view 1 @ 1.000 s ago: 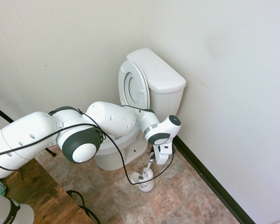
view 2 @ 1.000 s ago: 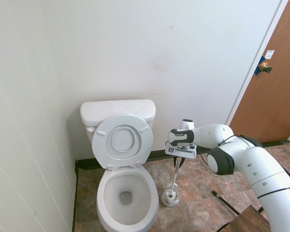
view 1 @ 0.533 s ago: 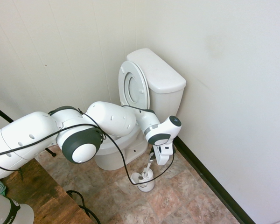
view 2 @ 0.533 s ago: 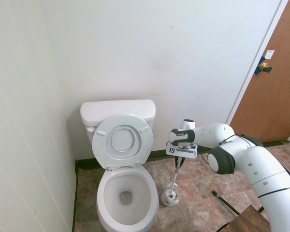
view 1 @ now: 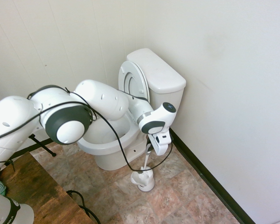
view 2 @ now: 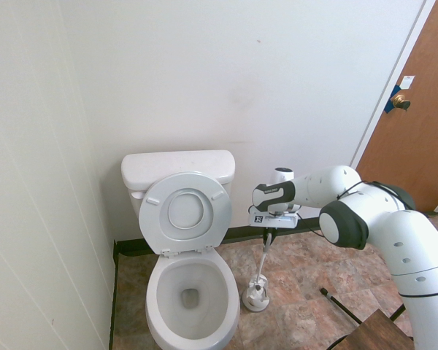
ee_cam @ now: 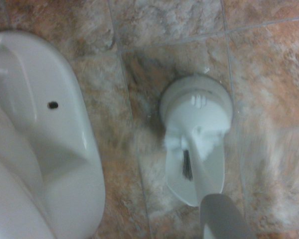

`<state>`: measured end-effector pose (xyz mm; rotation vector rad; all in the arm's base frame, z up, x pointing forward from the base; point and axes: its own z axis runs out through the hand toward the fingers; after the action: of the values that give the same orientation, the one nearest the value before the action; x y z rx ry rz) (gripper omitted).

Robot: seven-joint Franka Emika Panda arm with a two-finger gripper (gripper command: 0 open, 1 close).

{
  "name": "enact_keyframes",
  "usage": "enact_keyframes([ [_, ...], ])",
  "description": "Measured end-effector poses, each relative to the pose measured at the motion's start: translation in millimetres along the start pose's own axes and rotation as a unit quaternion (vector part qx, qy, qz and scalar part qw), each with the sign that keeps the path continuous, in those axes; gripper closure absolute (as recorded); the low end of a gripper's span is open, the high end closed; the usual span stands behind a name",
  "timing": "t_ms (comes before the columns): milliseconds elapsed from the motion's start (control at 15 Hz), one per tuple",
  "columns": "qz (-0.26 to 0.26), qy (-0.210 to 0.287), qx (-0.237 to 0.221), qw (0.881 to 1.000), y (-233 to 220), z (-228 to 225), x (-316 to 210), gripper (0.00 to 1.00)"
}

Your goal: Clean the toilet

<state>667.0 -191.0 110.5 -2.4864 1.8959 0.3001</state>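
White toilet, brush in fingers; no legible writing.

A bathroom floor of mottled brown and tan stone-look tiles carries a white toilet with its lid raised, standing in the corner, off to one side of the end effector. Directly below the end effector sits a small round white brush holder, just beside the toilet's base. The brush's bristled head is still inside the holder, its thin handle rising toward the end effector.
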Motion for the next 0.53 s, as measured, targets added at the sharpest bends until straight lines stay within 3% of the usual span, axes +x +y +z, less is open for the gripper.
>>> enact_keyframes([
  [533, -0.036, 0.061, 0.032, 0.997, 53.8, -165.4, -70.7, 1.0],
])
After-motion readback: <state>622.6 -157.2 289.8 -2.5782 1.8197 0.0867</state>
